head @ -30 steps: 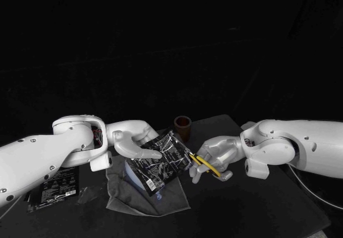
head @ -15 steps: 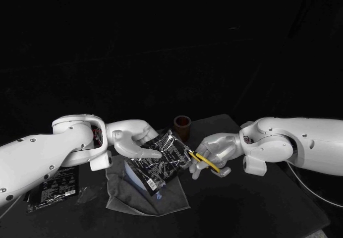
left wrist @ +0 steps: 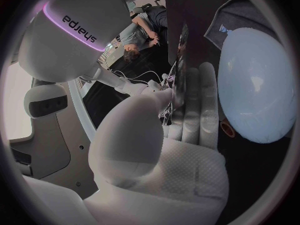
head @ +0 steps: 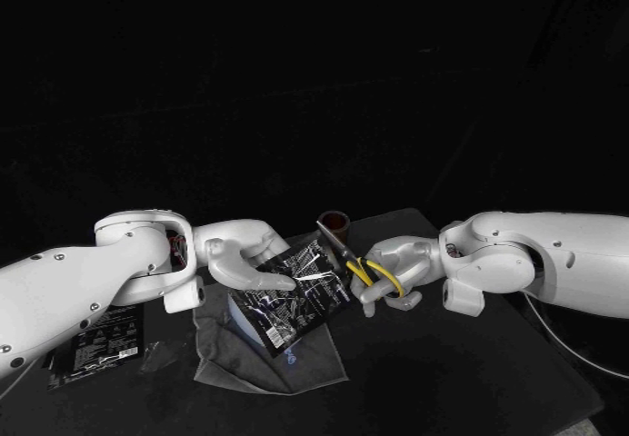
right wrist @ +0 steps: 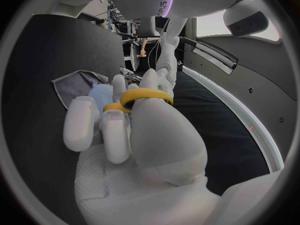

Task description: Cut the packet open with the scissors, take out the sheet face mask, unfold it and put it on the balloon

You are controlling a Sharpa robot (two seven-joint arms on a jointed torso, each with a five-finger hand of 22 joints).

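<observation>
In the head view my left hand (head: 240, 262) holds the dark printed packet (head: 296, 291) by its upper left part, tilted above the table. My right hand (head: 394, 272) grips the yellow-handled scissors (head: 364, 271); their blades point up along the packet's right edge. The pale blue balloon (head: 246, 313) lies under the packet on a grey cloth (head: 269, 361). In the left wrist view the packet (left wrist: 182, 55) stands edge-on at my left hand's fingers (left wrist: 201, 105), with the balloon (left wrist: 257, 90) beside them. The right wrist view shows the yellow scissor handles (right wrist: 146, 98) round my right hand's fingers (right wrist: 116, 130).
A brown cylinder (head: 334, 224) stands behind the packet at the table's back. Another dark packet (head: 103, 334) lies flat at the left, below my left arm. The table's right edge runs under my right arm.
My right hand has stayed by the packet, turning the scissors so that their blades point up along its edge. The left hand and packet have stayed put.
</observation>
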